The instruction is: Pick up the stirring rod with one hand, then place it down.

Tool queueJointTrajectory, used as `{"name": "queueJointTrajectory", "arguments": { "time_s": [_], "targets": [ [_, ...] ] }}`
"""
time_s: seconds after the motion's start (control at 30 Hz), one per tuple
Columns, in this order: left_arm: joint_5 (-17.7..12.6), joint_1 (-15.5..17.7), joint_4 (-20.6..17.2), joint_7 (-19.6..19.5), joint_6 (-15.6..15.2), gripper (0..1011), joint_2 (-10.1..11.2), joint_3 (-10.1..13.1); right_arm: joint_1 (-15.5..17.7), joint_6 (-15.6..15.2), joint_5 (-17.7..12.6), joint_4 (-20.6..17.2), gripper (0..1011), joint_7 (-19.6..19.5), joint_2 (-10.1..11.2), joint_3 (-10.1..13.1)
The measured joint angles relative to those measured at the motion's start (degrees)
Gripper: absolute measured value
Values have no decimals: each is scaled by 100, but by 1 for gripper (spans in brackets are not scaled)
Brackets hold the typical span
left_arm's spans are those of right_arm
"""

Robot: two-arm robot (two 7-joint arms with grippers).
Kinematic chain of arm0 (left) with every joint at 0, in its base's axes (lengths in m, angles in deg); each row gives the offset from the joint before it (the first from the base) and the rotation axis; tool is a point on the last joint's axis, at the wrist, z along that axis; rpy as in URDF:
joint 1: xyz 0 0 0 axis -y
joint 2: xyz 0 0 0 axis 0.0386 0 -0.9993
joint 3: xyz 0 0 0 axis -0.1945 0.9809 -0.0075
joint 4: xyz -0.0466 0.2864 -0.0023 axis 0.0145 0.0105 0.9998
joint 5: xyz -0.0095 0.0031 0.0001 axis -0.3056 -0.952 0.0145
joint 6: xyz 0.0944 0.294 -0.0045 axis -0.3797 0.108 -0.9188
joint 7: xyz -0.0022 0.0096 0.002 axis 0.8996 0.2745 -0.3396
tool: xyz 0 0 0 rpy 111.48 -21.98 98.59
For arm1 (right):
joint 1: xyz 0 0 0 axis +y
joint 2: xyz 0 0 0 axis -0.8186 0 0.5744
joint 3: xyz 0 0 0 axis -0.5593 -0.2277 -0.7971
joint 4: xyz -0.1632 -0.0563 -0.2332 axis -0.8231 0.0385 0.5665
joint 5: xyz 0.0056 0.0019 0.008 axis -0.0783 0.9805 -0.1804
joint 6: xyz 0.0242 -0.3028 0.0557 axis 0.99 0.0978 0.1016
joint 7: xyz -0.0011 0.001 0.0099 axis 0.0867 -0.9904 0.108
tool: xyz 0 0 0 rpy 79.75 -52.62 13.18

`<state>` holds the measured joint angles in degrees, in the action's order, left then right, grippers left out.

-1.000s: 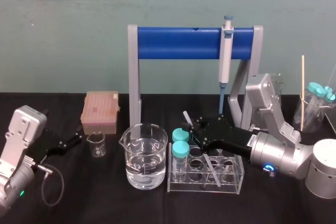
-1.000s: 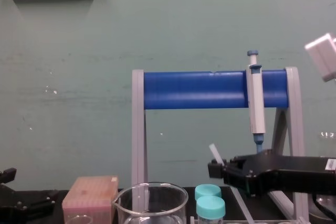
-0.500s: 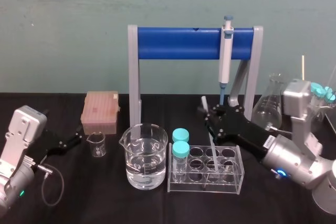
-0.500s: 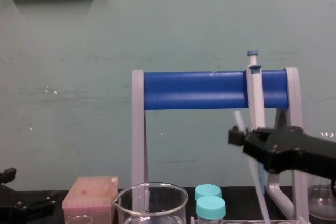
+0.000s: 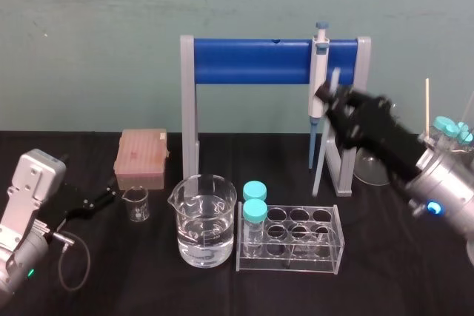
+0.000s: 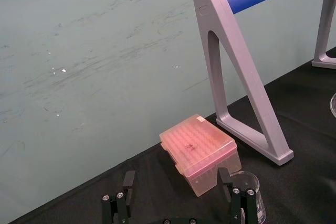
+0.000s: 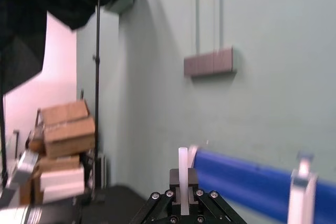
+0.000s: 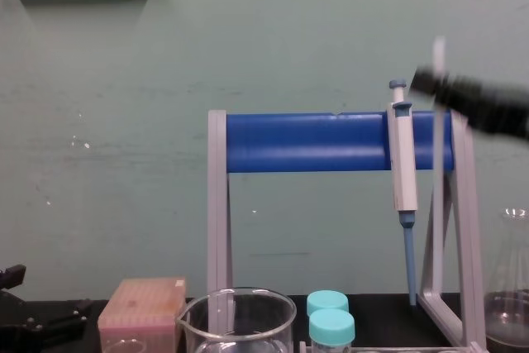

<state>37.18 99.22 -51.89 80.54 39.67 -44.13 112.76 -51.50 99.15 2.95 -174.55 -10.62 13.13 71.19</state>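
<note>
The right claw (image 5: 330, 98) pinches the stirring rod (image 5: 320, 157) near its top, hanging it almost upright above the counter (image 5: 148, 283), just beside the pipette (image 5: 318, 83). A sideways swing could knock the pipette loose, or the slick rod could slip. The left claw (image 6: 176, 182) sits parked, open, empty

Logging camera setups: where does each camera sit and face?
Head: high, looking down on the table; left gripper, right gripper holding the stirring rod.
Chest: low, facing the pipette stand; right gripper.
Left wrist: behind the open left gripper, facing the tip box.
Right wrist: behind the right gripper, facing the wall.
Head and chest share the pipette.
</note>
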Motion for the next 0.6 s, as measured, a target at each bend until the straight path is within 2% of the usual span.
{"name": "queueJointTrajectory", "arguments": {
  "time_s": [0.2, 0.6],
  "targets": [
    [0, 0, 0, 0, 0, 1000, 0, 0, -97, 64, -147, -183, 72, 1, 44, 177],
    [0, 0, 0, 0, 0, 1000, 0, 0, -174, 95, -167, -189, 72, 63, 96, 192]
  ]
}}
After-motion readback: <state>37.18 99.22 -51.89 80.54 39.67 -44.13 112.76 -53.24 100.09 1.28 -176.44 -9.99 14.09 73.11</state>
